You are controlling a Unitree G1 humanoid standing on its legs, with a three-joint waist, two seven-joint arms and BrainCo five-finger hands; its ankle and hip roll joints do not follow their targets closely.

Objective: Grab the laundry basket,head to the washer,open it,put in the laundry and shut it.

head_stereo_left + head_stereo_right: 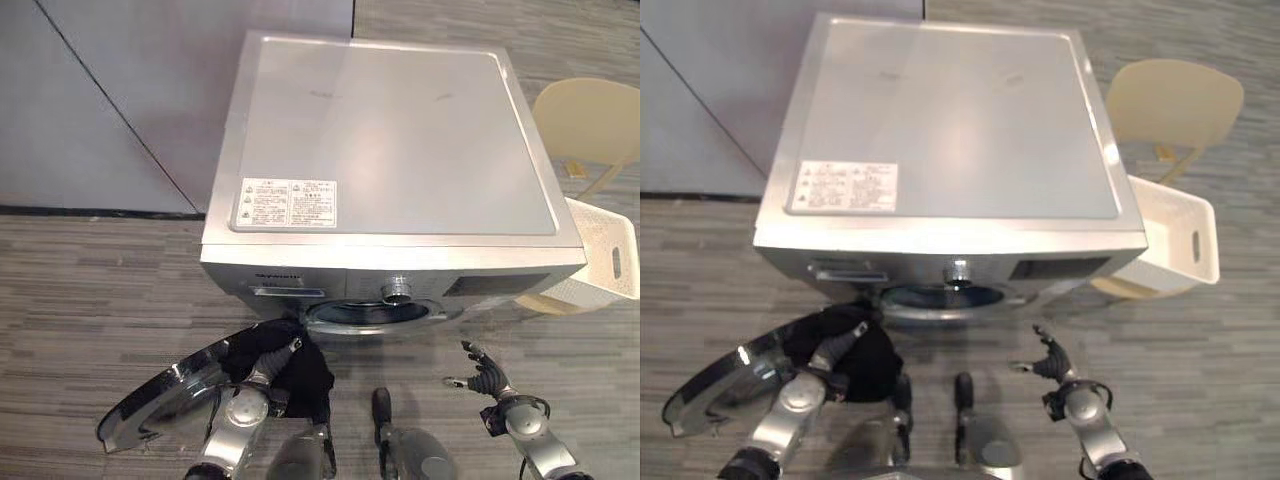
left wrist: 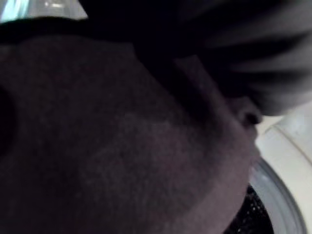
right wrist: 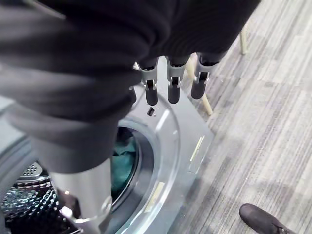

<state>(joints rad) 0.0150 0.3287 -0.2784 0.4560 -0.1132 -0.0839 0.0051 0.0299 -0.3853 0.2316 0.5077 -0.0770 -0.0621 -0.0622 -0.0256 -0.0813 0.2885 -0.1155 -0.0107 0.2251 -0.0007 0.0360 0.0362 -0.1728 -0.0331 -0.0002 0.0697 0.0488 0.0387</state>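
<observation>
- Black garment (image 1: 300,375) hangs bunched in the left hand (image 1: 268,352), whose fingers are curled into the cloth, just in front of the washer's round opening (image 1: 365,315) and below its front panel.
- Left wrist view: dark cloth (image 2: 122,146) lies right over the camera, with the drum's rim (image 2: 273,190) showing past it.
- Washer door (image 1: 165,400) stands swung open beside that hand, on the washer's left.
- Right hand (image 1: 483,372) hovers in front of the washer (image 1: 390,150), right of the opening, touching nothing, fingers loosely bent and apart.
- Right wrist view: teal cloth (image 3: 123,163) lies inside the drum.
- White laundry basket (image 1: 605,260) sits at the washer's right side, on a cream chair (image 1: 590,120).
</observation>
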